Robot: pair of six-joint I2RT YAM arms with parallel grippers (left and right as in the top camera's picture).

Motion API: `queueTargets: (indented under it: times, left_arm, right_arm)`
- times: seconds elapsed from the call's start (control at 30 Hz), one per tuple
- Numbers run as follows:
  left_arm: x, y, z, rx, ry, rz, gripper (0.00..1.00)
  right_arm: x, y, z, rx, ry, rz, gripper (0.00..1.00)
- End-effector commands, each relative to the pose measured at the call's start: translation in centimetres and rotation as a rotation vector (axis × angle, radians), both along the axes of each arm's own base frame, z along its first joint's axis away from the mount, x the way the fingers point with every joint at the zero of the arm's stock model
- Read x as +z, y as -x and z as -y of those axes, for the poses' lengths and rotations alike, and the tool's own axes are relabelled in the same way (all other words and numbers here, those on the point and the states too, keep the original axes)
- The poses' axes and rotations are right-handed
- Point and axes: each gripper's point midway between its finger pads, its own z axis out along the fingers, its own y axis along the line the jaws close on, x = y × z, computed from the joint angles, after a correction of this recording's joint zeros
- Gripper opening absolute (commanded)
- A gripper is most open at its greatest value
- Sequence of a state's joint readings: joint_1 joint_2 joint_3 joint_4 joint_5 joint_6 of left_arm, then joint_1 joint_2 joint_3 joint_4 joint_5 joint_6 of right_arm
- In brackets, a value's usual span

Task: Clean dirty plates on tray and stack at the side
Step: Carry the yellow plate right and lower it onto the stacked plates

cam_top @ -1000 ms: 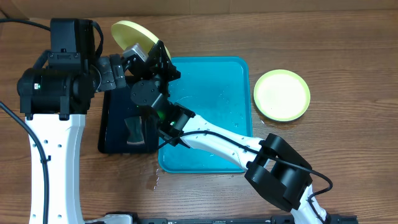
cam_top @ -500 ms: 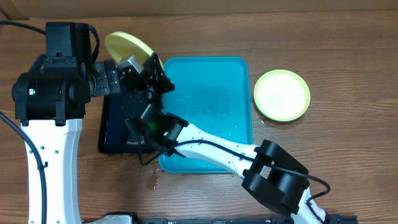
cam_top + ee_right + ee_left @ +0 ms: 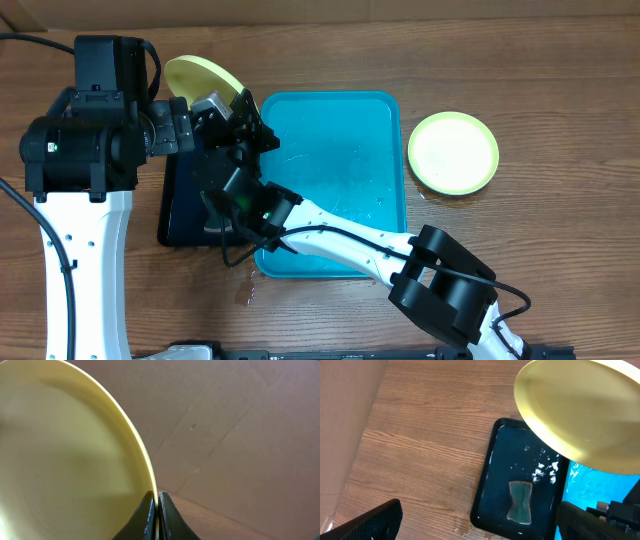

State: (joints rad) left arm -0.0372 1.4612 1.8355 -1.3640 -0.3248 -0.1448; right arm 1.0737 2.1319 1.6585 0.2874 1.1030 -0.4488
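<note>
Plates in view number two, both yellow-green. The held plate is raised off the table and tilted. From overhead it sits over the far left corner of the black tray, just left of the turquoise tray.

The right gripper is clamped on this plate's rim. In its wrist view both fingers are pressed together on the thin edge, the plate's face fills the left of the picture, and brown cardboard lies behind.

The left gripper stands fully spread and holds nothing. Its two dark fingers show at the bottom corners of the wrist view. The held plate lies above and to the right of them, not between them.

The second plate lies flat on the table, just right of the turquoise tray and apart from both grippers.

No plate lies on the visible part of the turquoise tray, which the right arm crosses. Its surface shows wet streaks.

A grey-green sponge lies in the black tray, with droplets near it. A small wet patch marks the table at the near left corner of the turquoise tray
</note>
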Motion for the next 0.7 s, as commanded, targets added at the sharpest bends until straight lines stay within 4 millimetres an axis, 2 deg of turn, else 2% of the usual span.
queueTargets:
  times: [0.0, 0.2, 0.3, 0.43, 0.6, 0.67]
  left_arm:
    - [-2.7, -2.6, 4.2, -0.101, 0.15, -0.035, 1.0]
    - [-2.7, -2.6, 4.2, -0.101, 0.15, -0.034, 1.0]
    - [-2.7, -2.6, 4.2, -0.101, 0.15, -0.034, 1.0]
    - [-2.7, -2.6, 4.2, -0.101, 0.15, -0.035, 1.0]
    - [-2.7, -2.6, 4.2, -0.101, 0.15, -0.035, 1.0]
    - [-2.7, -2.6, 4.2, -0.101, 0.15, -0.034, 1.0]
  right_arm:
    - [5.8, 9.0, -8.2, 0.339, -0.14, 0.048, 0.04]
    - [5.5, 8.3, -7.7, 0.322, -0.158, 0.036, 0.04]
    - [4.0, 6.7, -6.6, 0.278, -0.241, -0.022, 0.04]
    - [0.6, 4.3, -4.3, 0.188, -0.341, -0.144, 0.04]
    - [-5.2, 2.3, -2.5, 0.173, -0.447, -0.41, 0.04]
    - [-6.4, 1.5, -1.5, 0.154, -0.479, -0.476, 0.04]
